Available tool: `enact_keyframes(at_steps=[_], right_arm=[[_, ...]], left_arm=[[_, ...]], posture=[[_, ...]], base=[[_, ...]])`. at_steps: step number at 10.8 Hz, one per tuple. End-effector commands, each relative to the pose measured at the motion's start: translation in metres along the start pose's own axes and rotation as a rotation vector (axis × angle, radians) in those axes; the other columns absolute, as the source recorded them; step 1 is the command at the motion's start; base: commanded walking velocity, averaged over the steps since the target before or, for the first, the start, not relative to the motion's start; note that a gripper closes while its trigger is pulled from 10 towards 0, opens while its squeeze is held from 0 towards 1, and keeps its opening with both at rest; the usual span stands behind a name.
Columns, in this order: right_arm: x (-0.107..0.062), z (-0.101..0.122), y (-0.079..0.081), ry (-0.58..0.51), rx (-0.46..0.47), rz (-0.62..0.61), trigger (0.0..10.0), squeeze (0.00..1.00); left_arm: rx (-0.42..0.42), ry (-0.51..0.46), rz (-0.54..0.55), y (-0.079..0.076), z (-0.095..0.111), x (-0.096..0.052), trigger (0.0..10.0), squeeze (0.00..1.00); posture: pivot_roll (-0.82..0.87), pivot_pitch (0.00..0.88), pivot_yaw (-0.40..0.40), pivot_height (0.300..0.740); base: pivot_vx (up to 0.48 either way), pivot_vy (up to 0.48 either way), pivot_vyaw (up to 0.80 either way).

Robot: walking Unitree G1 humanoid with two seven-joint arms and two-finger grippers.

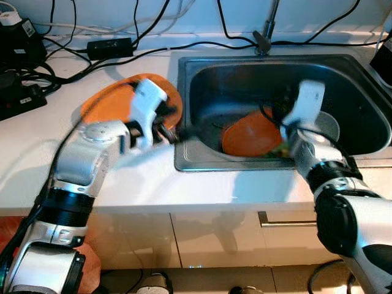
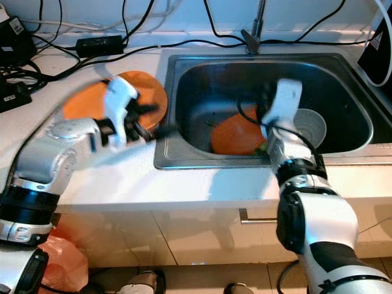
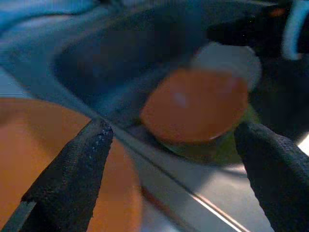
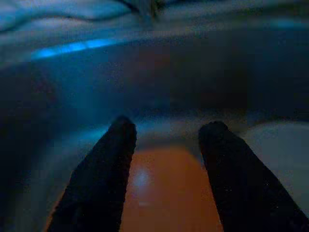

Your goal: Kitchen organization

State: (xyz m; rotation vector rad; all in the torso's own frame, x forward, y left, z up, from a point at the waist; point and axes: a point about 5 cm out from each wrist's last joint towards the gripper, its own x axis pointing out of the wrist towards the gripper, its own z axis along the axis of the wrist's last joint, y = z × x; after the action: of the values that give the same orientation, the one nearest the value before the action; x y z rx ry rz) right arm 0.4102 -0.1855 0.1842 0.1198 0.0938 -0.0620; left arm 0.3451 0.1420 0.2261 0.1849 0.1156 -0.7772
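An orange plate point(image 1: 116, 104) lies on the white counter just left of the steel sink point(image 1: 202, 73). My left gripper point(image 1: 177, 131) hovers over that plate's right edge and the sink rim, open, nothing between its fingers point(image 3: 72, 174). A second orange plate point(image 1: 248, 139) leans in the sink bottom, with a white bowl point(image 1: 331, 125) to its right. My right gripper point(image 4: 168, 123) reaches down into the sink just above this plate, open and empty. Something green point(image 1: 277, 150) shows under the plate's front edge.
Black cables, a power adapter point(image 1: 110, 46) and a power strip point(image 1: 21, 101) crowd the back left of the counter. The faucet point(image 1: 264, 33) stands behind the sink. Cabinet fronts with a handle point(image 1: 285, 218) run below; an orange bag point(image 2: 61, 263) lies on the floor.
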Motion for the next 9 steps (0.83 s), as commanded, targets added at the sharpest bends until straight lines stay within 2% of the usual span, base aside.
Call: enact_keyframes(at_steps=[1,2,4,6,7,8,9], right_arm=[[0.001,0.013,0.012,-0.076,0.016,0.063,10.0,1.0],[-0.001,0.017,0.024,-0.116,0.097,0.149,10.0,1.0],[-0.008,0.016,0.04,-0.148,0.117,0.282,10.0,1.0],[-0.015,0.018,0.045,-0.188,0.095,0.344,10.0,1.0],[-0.022,0.02,0.047,-0.211,0.085,0.38,10.0,1.0],[-0.034,0.022,0.056,-0.241,0.049,0.44,10.0,1.0],[-0.04,0.021,0.06,-0.24,0.046,0.467,10.0,1.0]], left_arm=[[0.017,-0.025,0.069,0.01,0.006,-0.004,10.0,0.87],[0.022,-0.051,0.113,0.016,0.01,-0.009,10.0,1.0],[0.013,-0.077,0.185,0.023,0.011,-0.013,10.0,1.0],[0.009,-0.112,0.266,0.031,0.015,-0.017,10.0,1.0],[0.013,-0.154,0.392,0.044,0.02,-0.026,10.0,0.5],[0.021,-0.252,0.609,0.064,0.032,-0.047,10.0,0.0],[0.022,-0.267,0.697,0.073,0.032,-0.056,10.0,0.0]], posture=[[0.16,0.105,0.035,0.74],[0.16,0.105,0.034,0.74],[0.15,0.103,0.032,0.74],[0.15,0.1,0.029,0.74],[0.15,0.096,0.026,0.74],[0.15,0.092,0.028,0.74],[0.15,0.092,0.028,0.74]], base=[[0.0,0.0,0.0],[0.0,0.0,0.0],[0.0,0.0,0.0],[0.0,0.0,0.0],[0.0,0.0,0.0],[0.0,0.0,0.0],[0.0,0.0,0.0]])
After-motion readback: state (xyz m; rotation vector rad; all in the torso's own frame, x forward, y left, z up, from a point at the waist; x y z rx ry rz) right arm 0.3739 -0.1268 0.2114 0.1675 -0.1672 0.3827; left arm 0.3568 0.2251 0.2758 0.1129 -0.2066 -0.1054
